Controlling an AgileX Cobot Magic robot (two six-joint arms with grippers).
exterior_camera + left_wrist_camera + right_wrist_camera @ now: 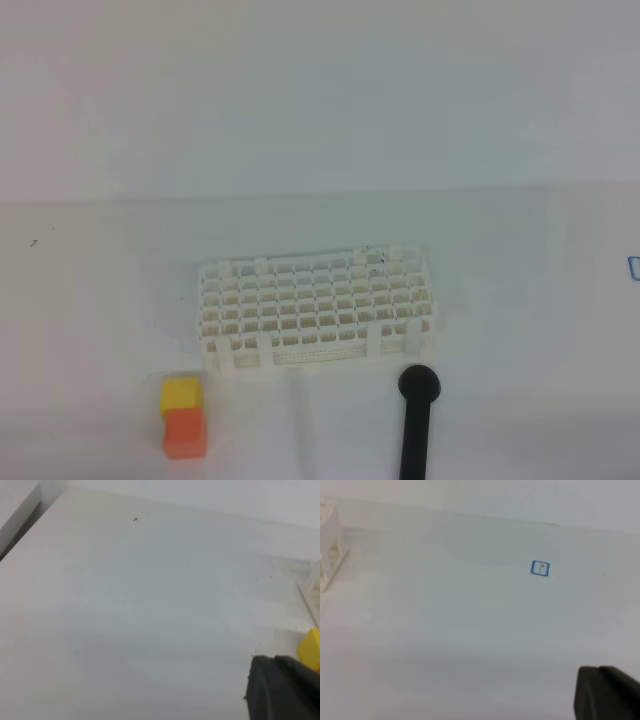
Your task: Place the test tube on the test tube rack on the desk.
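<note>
The white grid test tube rack (317, 310) stands on the white desk (100, 300) at the middle of the exterior view. In front of it the clear test tube (300, 420) lies faintly visible, pointing toward the near edge. Neither gripper shows in the exterior view. Only a black corner of my left gripper (285, 687) appears in the left wrist view, above bare desk, with the rack's edge (314, 590) at far right. The right gripper (607, 692) likewise shows as a black corner, with the rack (329, 545) at far left. Both are shut and hold nothing that I can see.
A yellow-on-orange block stack (183, 417) sits left of the tube and also shows in the left wrist view as a yellow block (310, 649). A black round-headed stick (417, 420) lies right of the tube. A small blue square mark (540, 568) is on the desk.
</note>
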